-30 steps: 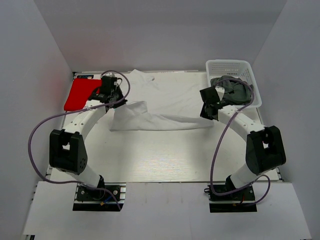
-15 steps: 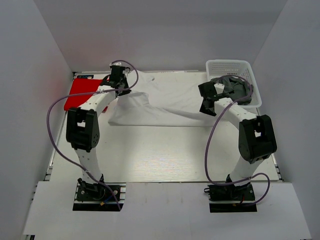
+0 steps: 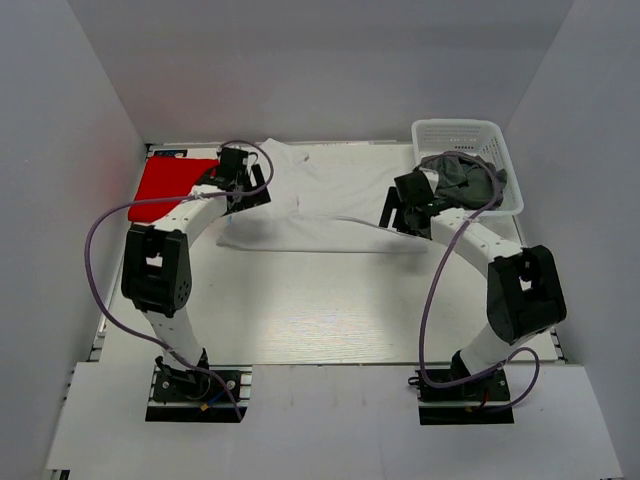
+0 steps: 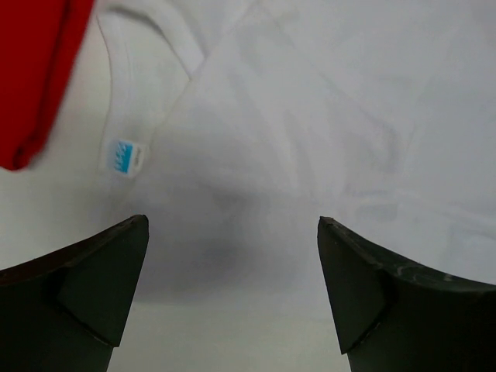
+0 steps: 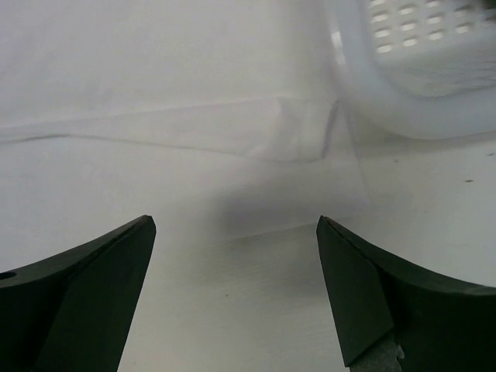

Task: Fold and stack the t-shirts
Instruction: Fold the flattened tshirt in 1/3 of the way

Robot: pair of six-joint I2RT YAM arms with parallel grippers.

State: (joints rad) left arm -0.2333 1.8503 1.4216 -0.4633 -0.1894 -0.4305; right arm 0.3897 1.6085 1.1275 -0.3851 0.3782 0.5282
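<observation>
Top external: white table (image 3: pixel 330 310) fills the floor of the cell. Biggest item on it is the white t-shirt (image 3: pixel 320 200), lying flat across the back-centre, roughly folded, w/ its near edge running left to right between the two arms. White lattice basket (image 3: pixel 458 129) sits at the back-right corner, and the dark grey t-shirt (image 3: pixel 472 180) is bunched inside it. Red t-shirt (image 3: pixel 170 186) lies flat at the back-left, just beside the white one.

Left gripper (image 3: pixel 244 188) is over the white shirt's left end, nr the red shirt. Left wrist view: jaws spread wide, nothing between them, white cloth below, red edge top-left.

Right gripper (image 3: pixel 398 212) is over the white shirt's right end, just in front of the basket. Right wrist view: jaws also wide apart and empty, w/ a thin cloth edge and bare table below and the basket wall top-right.

Smallest: blue-and-white neck label (image 4: pixel 124 156) on the white shirt's collar.
</observation>
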